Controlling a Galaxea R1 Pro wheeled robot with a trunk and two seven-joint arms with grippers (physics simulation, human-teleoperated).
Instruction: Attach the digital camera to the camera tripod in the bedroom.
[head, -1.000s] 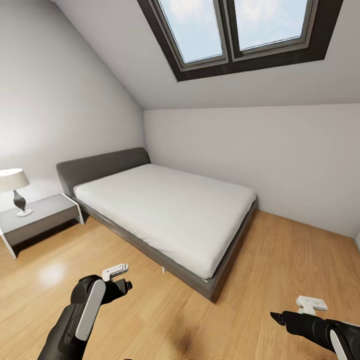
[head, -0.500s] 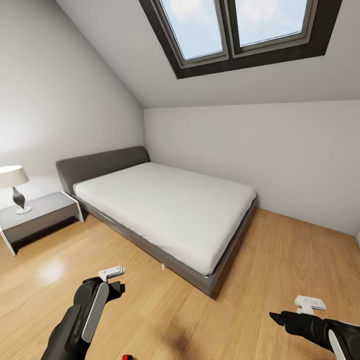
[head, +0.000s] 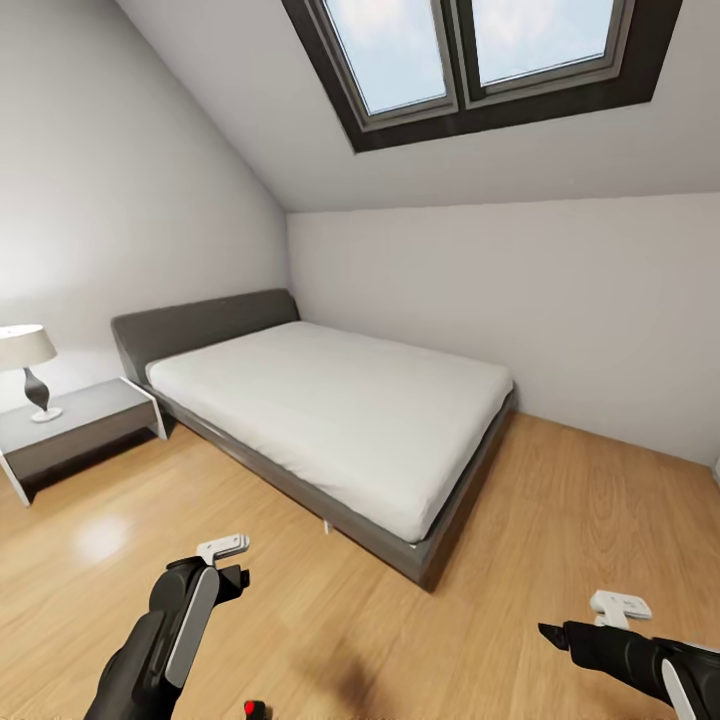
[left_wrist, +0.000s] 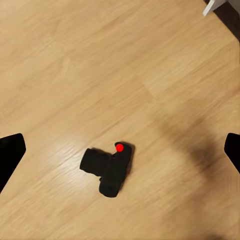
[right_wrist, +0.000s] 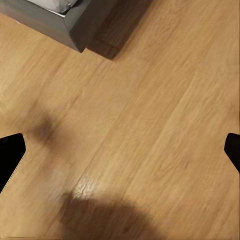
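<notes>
Left arm (head: 165, 640): matte black casing with a long light-grey inlay panel along its upper face, small white bracket at the wrist. Right arm (head: 650, 660): same black shell, tapered dark tip, white bracket on top, grey-white panel at the frame edge.

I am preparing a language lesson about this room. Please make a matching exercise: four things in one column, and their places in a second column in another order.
Things:
1. camera
2. lamp
3. mattress
4. window

Places:
A. in the sloped ceiling
B. on the grey bed frame
C. on the wood floor
D. on the nightstand

Pairs: 1-C, 2-D, 3-B, 4-A
</notes>
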